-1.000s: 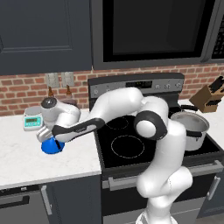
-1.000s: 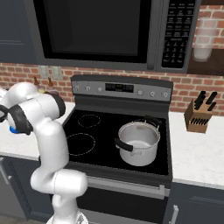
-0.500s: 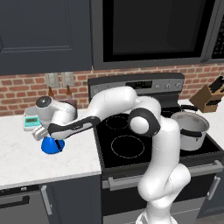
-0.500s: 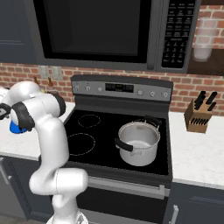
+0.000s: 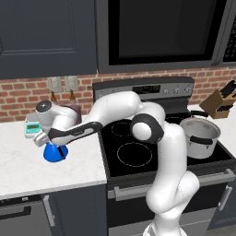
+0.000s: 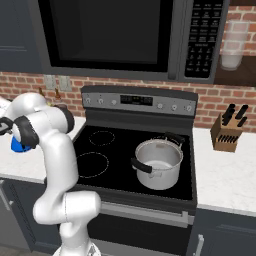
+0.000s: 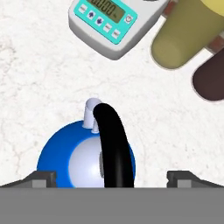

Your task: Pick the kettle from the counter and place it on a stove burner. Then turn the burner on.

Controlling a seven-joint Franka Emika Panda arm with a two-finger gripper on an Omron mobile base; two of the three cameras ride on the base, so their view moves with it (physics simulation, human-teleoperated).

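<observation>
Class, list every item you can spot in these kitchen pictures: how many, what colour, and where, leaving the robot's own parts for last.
kettle: 1, bright blue with black handle, on the counter, left of the stove
kitchen scale: 1, white with teal panel, on the counter beyond the kettle
stove burner: 1, white-outlined circle, front left of the black cooktop
pot: 1, silver with black handles, right side of the cooktop
knife block: 1, wooden, right counter
microwave: 1, dark, above the stove
gripper: 1, dark fingers open, either side of the kettle
</observation>
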